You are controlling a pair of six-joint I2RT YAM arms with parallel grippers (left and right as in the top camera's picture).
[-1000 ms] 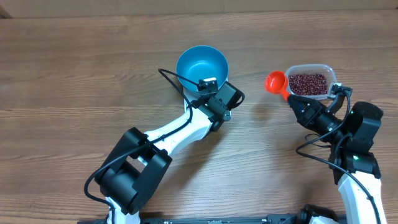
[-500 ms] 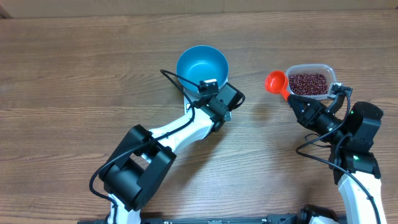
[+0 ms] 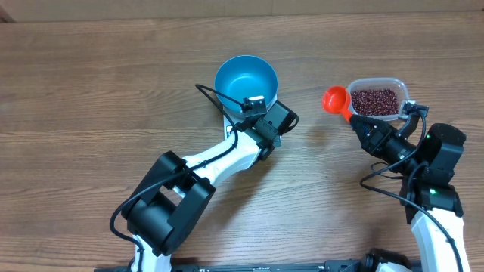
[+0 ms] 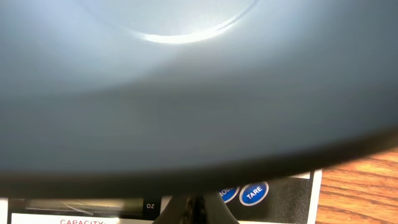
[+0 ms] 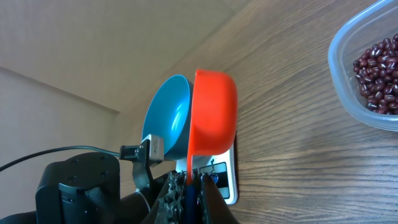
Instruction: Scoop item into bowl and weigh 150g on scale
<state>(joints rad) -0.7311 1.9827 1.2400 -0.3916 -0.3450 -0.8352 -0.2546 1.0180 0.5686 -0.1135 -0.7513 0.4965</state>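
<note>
Right gripper [image 3: 354, 120] is clamped tight on the handle of the small red-orange plastic measuring cup [image 3: 335, 99]. We see that cup hovering just left of the clear rounded-rectangular plastic tub [image 3: 402, 90], which sits toward the right edge of the wooden surface [image 3: 91, 91]. Small dark red-maroon beans [image 3: 374, 101] lie heaped in that tub. None show in the round deep blue plastic bowl [image 3: 246, 75], which sits on the flat white kitchen scale [image 4: 283, 198], nearer the middle of the far edge. Left gripper [image 3: 254, 102] is pinched closed at the bowl's near rim, and we cannot tell whether it touches bowl or scale. For a clean scoop, we reckon: tip the cup's mouth low into the beans, level it before lifting, then carry it steadily across to the bowl. Blue wall fills the left wrist view and the scale's display is cut off, so no weight can be read.
</note>
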